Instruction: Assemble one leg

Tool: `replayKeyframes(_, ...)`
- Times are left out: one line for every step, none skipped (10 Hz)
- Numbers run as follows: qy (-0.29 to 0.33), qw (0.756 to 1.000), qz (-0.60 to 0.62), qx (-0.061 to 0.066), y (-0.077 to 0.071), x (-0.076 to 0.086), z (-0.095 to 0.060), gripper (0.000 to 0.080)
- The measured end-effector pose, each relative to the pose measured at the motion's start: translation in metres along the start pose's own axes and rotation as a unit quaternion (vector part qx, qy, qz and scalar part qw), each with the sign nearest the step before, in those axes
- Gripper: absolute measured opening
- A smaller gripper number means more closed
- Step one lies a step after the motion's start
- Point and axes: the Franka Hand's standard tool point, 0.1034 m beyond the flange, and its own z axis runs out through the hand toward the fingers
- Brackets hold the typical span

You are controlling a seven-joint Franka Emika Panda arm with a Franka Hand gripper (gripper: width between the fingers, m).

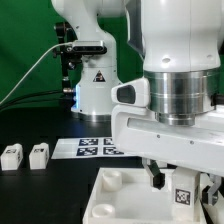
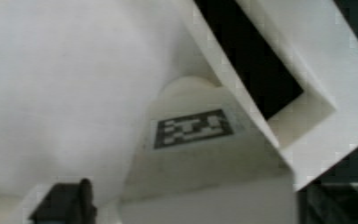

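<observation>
Green backdrop, black table (image 1: 40, 185). Arm base sits at the back, marker board (image 1: 95, 148) in front of it. Two spare legs (image 1: 25, 155) stand side by side at the exterior view's left, well apart from the action. The gripper (image 1: 170, 178) is low over the panel (image 1: 110, 200), close to the camera. A tagged leg (image 1: 183, 195) sits right under it, over the panel near the exterior view's right edge. Both dark fingertips show, one on each side of the leg; the jaws stand open, but I cannot tell whether they grip the leg. Wrist view is tight: the leg's tag (image 2: 194, 129) fills the middle, white panel surface behind it, two dark fingers (image 2: 64, 202) at the frame edge. Whether the leg is seated in a socket is not visible. My read is that the leg is being inserted at a corner socket. Risks: leg tilted against the socket rim and jamming; slip in the fingers if the grip is light; panel sliding on the table under side load, though a white frame stands against its edge.
</observation>
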Motion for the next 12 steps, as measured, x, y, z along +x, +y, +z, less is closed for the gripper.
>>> replayKeyframes(0.0, 1.0, 0.001, 0.002, -0.001, 0.0, -0.001, 0.0621)
replayKeyframes(0.001, 1.0, -0.001, 0.004, -0.004, -0.001, -0.006, 0.0644)
replayKeyframes(0.002, 1.0, -0.002, 0.008, -0.007, -0.001, -0.012, 0.0648)
replayKeyframes(0.003, 1.0, -0.003, 0.01, -0.008, -0.001, -0.014, 0.0648)
replayKeyframes(0.003, 1.0, -0.002, 0.009, -0.007, -0.001, -0.012, 0.0649)
replayKeyframes(0.003, 1.0, -0.002, 0.009, -0.007, -0.001, -0.012, 0.0649)
replayKeyframes(0.003, 1.0, -0.002, 0.009, -0.007, -0.001, -0.012, 0.0649)
replayKeyframes(0.003, 1.0, -0.002, 0.009, -0.007, -0.001, -0.012, 0.0649)
replayKeyframes(0.003, 1.0, -0.002, 0.009, -0.007, -0.001, -0.012, 0.0649)
replayKeyframes(0.003, 1.0, -0.002, 0.009, -0.007, -0.001, -0.012, 0.0649)
replayKeyframes(0.003, 1.0, -0.002, 0.009, -0.007, -0.001, -0.012, 0.0649)
replayKeyframes(0.003, 1.0, -0.002, 0.009, -0.007, -0.001, -0.012, 0.0649)
